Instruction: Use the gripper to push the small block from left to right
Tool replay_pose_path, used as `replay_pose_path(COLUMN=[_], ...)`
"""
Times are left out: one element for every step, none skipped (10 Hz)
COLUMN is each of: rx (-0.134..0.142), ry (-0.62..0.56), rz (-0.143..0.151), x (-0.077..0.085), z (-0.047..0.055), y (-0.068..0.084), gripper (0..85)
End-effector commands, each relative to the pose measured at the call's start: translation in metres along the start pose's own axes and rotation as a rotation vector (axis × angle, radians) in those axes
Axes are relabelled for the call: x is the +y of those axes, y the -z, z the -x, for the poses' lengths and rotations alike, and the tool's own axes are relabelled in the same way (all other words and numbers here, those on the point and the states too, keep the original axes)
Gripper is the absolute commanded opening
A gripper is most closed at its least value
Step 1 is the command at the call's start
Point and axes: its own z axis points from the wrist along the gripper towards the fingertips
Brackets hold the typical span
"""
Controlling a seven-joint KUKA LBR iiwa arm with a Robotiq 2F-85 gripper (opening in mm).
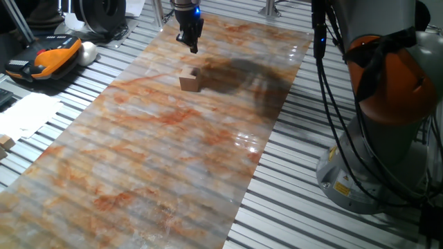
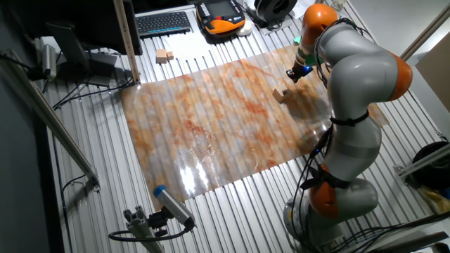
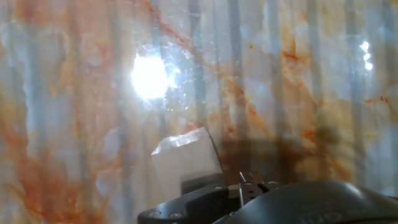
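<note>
Gripper: nearest the hand camera; hangs above the mat; its fingers are together.
Small block: on the mat, at 6 o'clock of the gripper, near.

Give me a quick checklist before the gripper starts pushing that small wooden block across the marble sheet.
1. Small block flat on the sheet: ok.
2. Gripper close to the block: ok, just above and behind it.
3. Fingers touching the block: cannot tell; one fixed view suggests a gap.
4. Jaws open or shut: shut.
5. Sheet around the block free of other objects: ok.
6. Orange-and-black device off the sheet: ok.
</note>
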Motion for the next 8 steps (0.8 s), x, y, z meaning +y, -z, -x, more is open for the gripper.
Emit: replay_pose_path(rx=[0.001,0.001,-0.001,-0.002,-0.002,-0.003,-0.006,-0.005], ry=[-0.002,0.000,0.004,0.015,0.018,0.021,0.022,0.019], rz=[0.011,0.015,0.018,0.015,0.020,0.030,0.032,0.032], x=[-0.001,-0.002,-0.004,-0.006,-0.008,-0.008,-0.006,-0.003], z=[0.002,0.008,0.011,0.014,0.016,0.016,0.015,0.014], y=[-0.004,-0.011,-0.017,-0.024,-0.030,-0.036,-0.042,-0.046], gripper=[0.0,0.0,0.0,0.0,0.0,0.0,0.0,0.0])
